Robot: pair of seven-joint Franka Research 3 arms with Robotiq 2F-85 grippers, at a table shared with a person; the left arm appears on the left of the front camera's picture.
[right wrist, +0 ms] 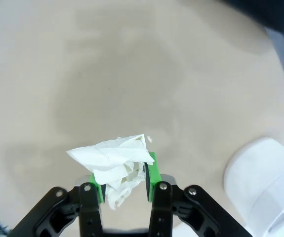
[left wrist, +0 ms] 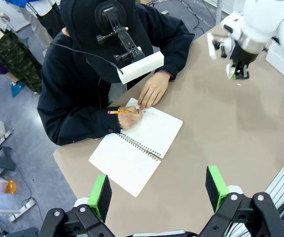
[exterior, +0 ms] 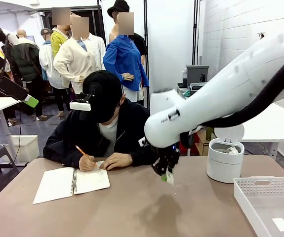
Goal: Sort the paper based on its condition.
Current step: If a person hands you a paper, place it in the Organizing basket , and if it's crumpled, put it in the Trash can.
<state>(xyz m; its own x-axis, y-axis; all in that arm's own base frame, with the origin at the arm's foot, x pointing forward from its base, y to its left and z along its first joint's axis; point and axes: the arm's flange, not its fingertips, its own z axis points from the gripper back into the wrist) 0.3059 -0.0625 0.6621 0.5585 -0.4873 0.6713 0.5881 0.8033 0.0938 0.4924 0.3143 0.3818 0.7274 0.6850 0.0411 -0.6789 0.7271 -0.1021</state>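
Observation:
A crumpled white lump of paper point(right wrist: 114, 157) sits pinched between the green pads of my right gripper point(right wrist: 123, 180), which is shut on it above the tan table point(right wrist: 132, 74). In the front view the right gripper point(exterior: 166, 173) hangs over the table's middle, a bit of the paper point(exterior: 171, 178) showing at its tips. From the left wrist view the same right gripper point(left wrist: 238, 73) is at the far right. My left gripper point(left wrist: 157, 190) is held high over the table's near edge, open, with nothing between its fingers point(left wrist: 100, 196).
A person across the table writes with an orange pencil point(exterior: 80, 150) in an open spiral notebook point(exterior: 71, 183). A white round bin point(exterior: 224, 160) with its lid up stands at the right. A white slotted basket point(exterior: 270, 202) is at the front right with a flat label point(exterior: 281, 224) inside.

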